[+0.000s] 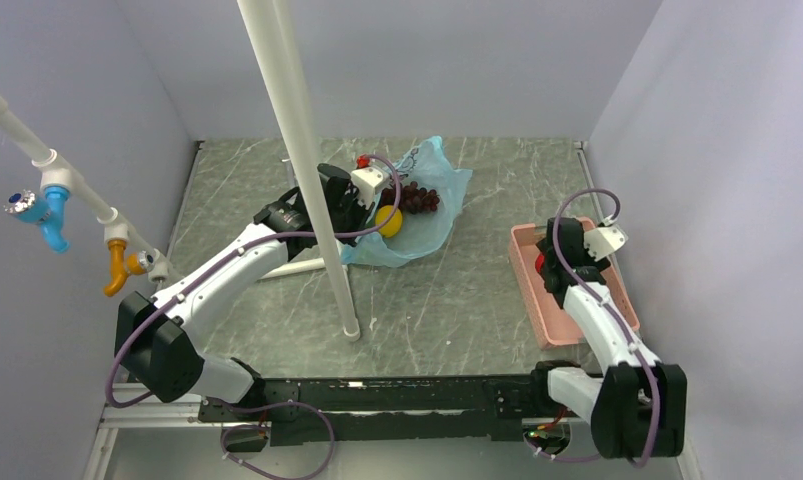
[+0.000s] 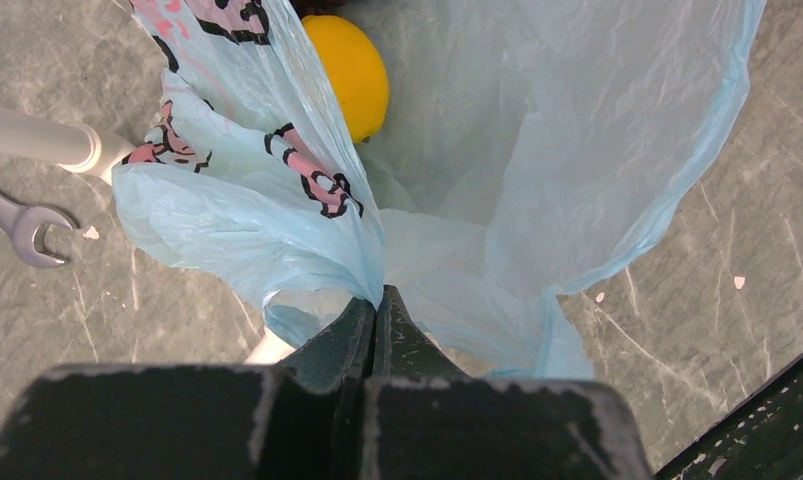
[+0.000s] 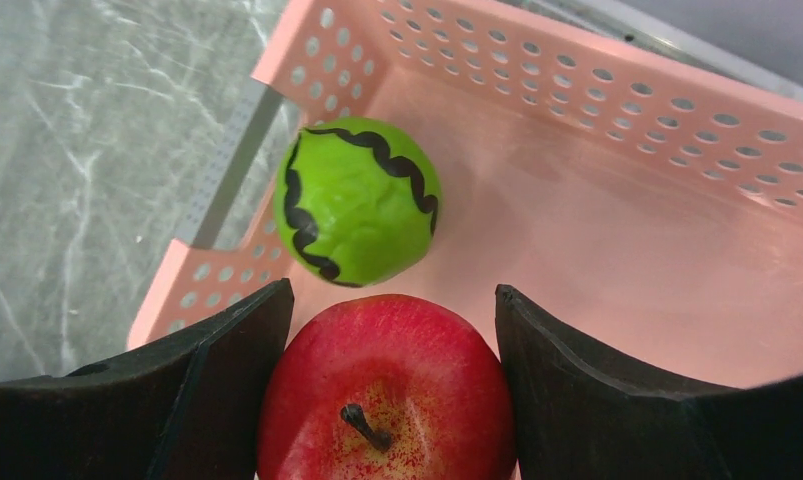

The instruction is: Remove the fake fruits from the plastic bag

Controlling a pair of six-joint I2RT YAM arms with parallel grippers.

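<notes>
The bench is a grey, marble-veined slab boxed in by plain pale walls on three sides. A white pole leans up from near its middle, and a second white pipe with blue and orange fittings runs along the left wall. A small wrench lies flat on the stone towards the back, behind the left tool.

The left arm reaches long and low across the bench to the plastic bag, which lies spread out at the back centre, its mouth facing up and towards the arm. The left tool is fully closed, with a fold of the thin blue-green film pinched between its tips. The film fans out from that pinch to either side. Inside the bag, the yellow fruit sits just beyond the pinched fold, and the dark purple grape bunch lies just behind it, towards the back wall.

The right arm is folded back on itself, its wrist over the pink tray, which sits at the right edge of the bench, well apart from the bag. The right tool points down into the tray with its jaws wide, one finger against each side of the red apple, stem up. I cannot tell whether the apple rests on the tray floor. Just past it, the green fruit with wavy black lines lies in the tray near a corner, close to the apple.
</notes>
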